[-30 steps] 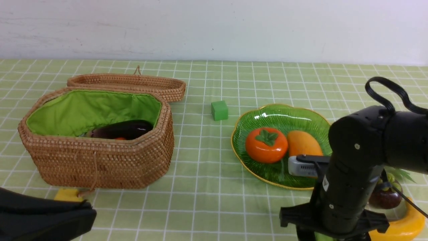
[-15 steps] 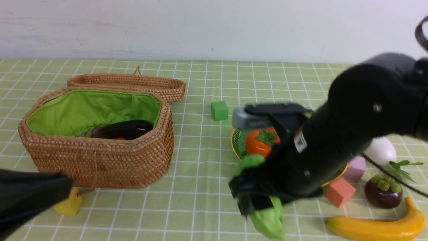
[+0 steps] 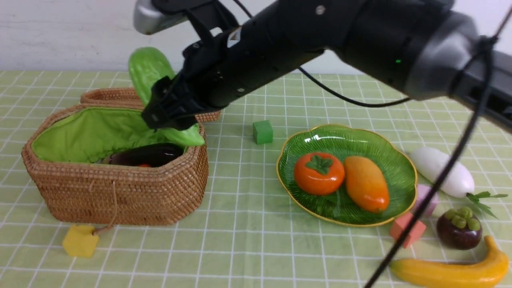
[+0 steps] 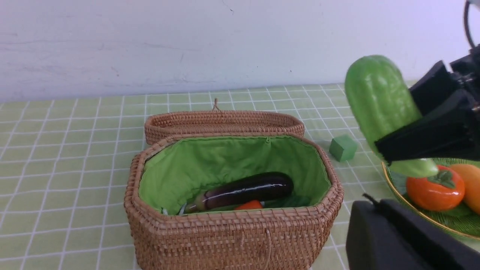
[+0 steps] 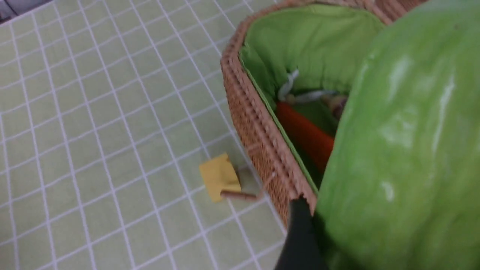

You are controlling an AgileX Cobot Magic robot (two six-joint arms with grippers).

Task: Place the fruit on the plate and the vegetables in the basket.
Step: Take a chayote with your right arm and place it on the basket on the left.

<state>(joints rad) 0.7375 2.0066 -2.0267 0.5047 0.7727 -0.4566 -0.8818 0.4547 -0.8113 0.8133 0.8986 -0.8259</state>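
Over the checked table [image 3: 248,240], the right arm [image 3: 320,36] is stretching across, its right pincer [image 3: 168,114] grasping the gourd [image 3: 149,72] above the basket [image 3: 120,196]. The left pincer [image 4: 371,221] is sitting clenched.

No legible text, small sticker [image 3: 234,37] on right arm [image 3: 320,32] unreadable

The glossy black cylindrical right arm [image 3: 352,28] is ringed by a grey metallic band [image 3: 436,48]. Small round screws [image 3: 319,7], a green indicator light [image 3: 398,61] and thin black cables [image 3: 440,180] are seen; the right gripper [image 3: 170,114] is finished black.
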